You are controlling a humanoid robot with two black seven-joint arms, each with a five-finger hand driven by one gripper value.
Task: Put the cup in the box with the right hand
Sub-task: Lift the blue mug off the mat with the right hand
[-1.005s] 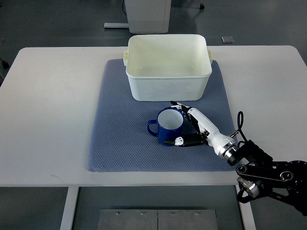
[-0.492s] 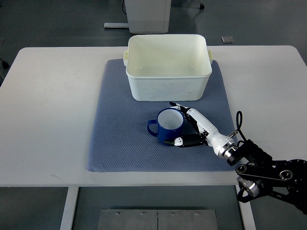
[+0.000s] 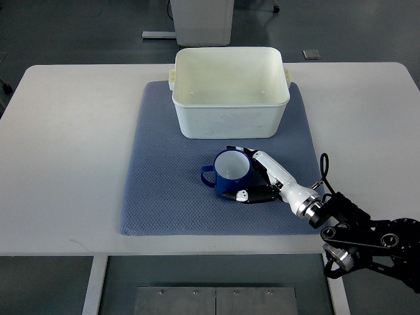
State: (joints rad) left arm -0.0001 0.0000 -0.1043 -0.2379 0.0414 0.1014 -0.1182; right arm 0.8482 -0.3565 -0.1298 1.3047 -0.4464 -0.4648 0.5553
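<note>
A blue cup [image 3: 227,172] with a white inside stands upright on the blue-grey mat [image 3: 164,190], its handle pointing left. My right hand [image 3: 244,172] comes in from the lower right and wraps the cup's right side, fingers [image 3: 237,149] curled over the far rim and the thumb against the near wall. The white box [image 3: 230,92] stands with nothing in it at the back of the mat, just beyond the cup. The left hand is out of the picture.
The mat lies on a white table [image 3: 72,144]. My right arm's black joint [image 3: 367,243] hangs past the table's front right edge. A white cabinet base [image 3: 203,20] stands on the floor behind the table.
The right hand and the cup have shifted slightly left; the fingers have closed further round the cup.
</note>
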